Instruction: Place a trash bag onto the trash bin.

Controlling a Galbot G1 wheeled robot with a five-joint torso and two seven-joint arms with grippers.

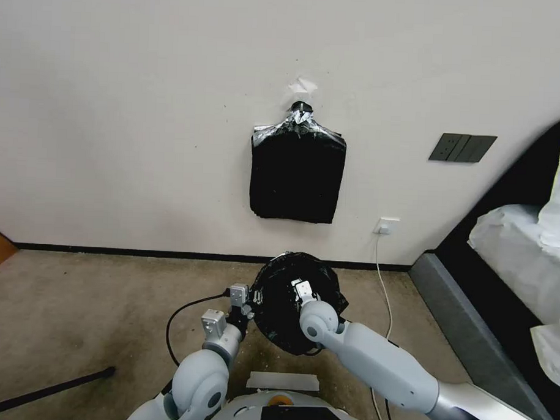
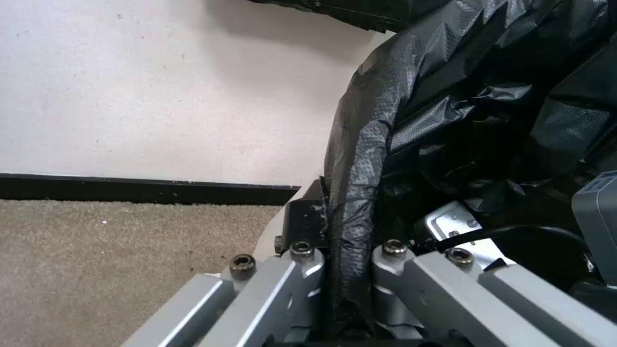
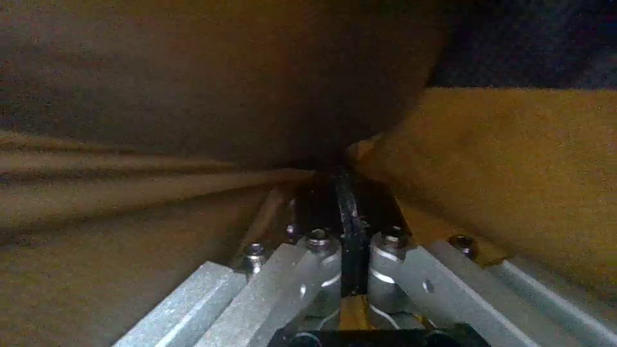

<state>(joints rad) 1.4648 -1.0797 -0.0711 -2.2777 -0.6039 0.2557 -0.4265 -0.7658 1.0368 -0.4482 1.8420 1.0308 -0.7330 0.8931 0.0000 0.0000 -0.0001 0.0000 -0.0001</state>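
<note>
The black trash bag is spread open over the trash bin, whose cream wall shows as a sliver under the bag's edge. My left gripper is at the bag's left rim, shut on the rolled edge of the bag, with the film pinched between its fingers. My right gripper reaches down inside the bag's mouth, shut on a thin black fold of the bag. The rest of the bin is hidden by the bag.
A flat black bundle of bags hangs on the wall above. A white cable drops from a wall socket. A bed stands at the right. A dark rod lies on the carpet at the left.
</note>
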